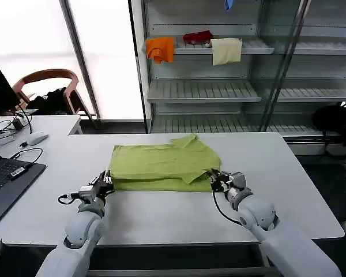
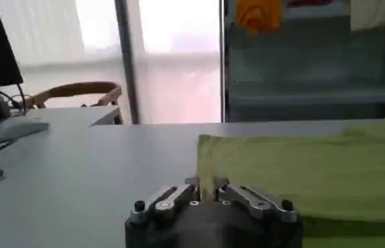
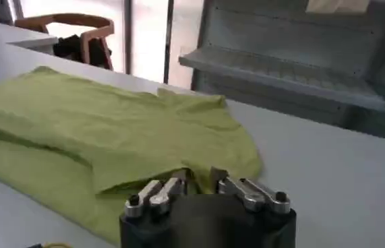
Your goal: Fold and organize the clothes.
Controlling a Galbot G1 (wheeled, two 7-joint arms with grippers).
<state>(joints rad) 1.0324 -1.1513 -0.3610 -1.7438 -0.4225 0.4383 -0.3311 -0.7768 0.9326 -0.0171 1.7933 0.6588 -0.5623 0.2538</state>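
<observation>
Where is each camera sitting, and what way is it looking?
Head view: sits on the robot's head, looking forward and down at the white table; both arms show, the left end effector and the right end effector each at a near corner of the T-shirt.
Left wrist view: sits on the left arm, looking across the table along the T-shirt's edge; the left end effector shows.
Right wrist view: sits on the right arm, looking over the T-shirt; the right end effector shows.
Shared: all three see the T-shirt.

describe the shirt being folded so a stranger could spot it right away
On the white table before the shelving, between the left gripper and right gripper, lies the T-shirt, partly folded. It is lime yellow-green, unlike the orange cloth and cream cloth on the shelf.
</observation>
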